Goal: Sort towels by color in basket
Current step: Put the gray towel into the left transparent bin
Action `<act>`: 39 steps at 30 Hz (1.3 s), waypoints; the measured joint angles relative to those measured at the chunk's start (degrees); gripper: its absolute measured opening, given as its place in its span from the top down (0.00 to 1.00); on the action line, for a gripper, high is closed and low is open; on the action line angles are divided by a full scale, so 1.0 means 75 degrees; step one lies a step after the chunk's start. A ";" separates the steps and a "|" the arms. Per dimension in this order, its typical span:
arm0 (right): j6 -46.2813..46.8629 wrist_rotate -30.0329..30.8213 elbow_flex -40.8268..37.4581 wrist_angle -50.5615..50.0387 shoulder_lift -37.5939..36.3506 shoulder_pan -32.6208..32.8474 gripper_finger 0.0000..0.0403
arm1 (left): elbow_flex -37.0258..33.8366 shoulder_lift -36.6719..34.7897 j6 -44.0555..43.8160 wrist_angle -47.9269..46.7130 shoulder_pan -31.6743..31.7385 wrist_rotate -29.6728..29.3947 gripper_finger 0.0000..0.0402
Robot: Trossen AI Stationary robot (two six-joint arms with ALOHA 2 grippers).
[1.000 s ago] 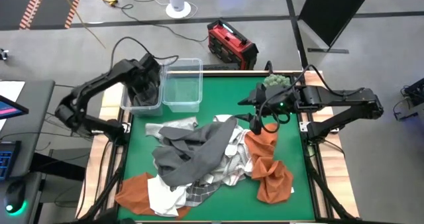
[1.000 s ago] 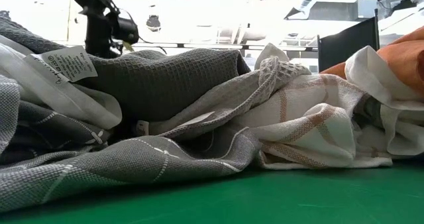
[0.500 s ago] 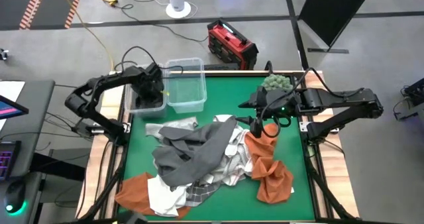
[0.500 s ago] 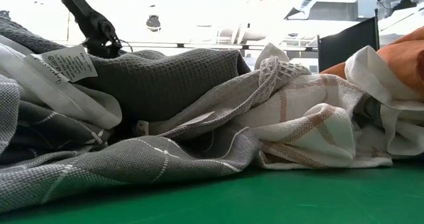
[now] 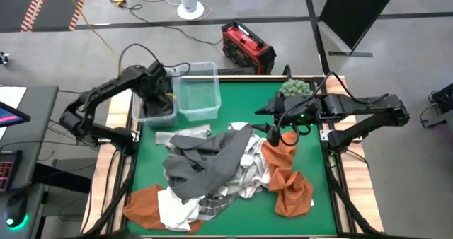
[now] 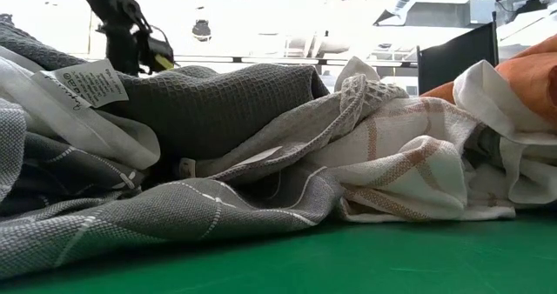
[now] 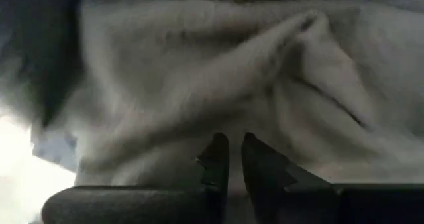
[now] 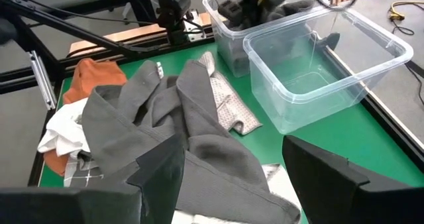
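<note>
The towels lie in a heap (image 5: 212, 168) on the green table: dark grey (image 5: 205, 161), rust-orange (image 5: 290, 186), white (image 5: 173, 211) and checked (image 5: 237, 186). More dark grey towel (image 8: 232, 8) fills the left clear bin (image 5: 150, 112). My left gripper (image 5: 164, 92) points down into that bin, its fingers (image 7: 215, 154) down by grey cloth (image 7: 199, 78). My right gripper (image 5: 274, 131) hangs open above the heap's right side, over the orange towel, touching nothing. My left gripper comes from above with its tips close to the grey towel in the left bin. I cannot tell whether the tips touch the cloth or have a fold between them.
An empty clear bin (image 5: 198, 94) stands beside the filled one at the table's far left. A green spiky ball (image 5: 296, 88) sits at the far right by the right arm. Bare green table (image 5: 233, 108) shows between the bins and the heap. A red box (image 5: 248, 48) is on the floor beyond.
My left arm dipped lower over the left bin. The heap and my right arm have kept still.
</note>
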 joint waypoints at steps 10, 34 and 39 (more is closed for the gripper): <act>-0.0061 -0.0001 0.0000 0.0037 0.0000 0.0000 0.30 | 0.0168 -0.1340 -0.1000 0.1464 0.0018 0.0109 0.92; 0.0275 0.0601 0.0000 0.0460 0.0000 0.0003 0.30 | -0.0808 -0.0594 -0.2699 0.5497 0.0584 0.0421 0.68; 0.0404 0.0605 0.0000 0.0458 -0.0003 0.0006 0.30 | -0.0808 -0.0314 -0.3111 0.5612 0.0580 0.0429 0.74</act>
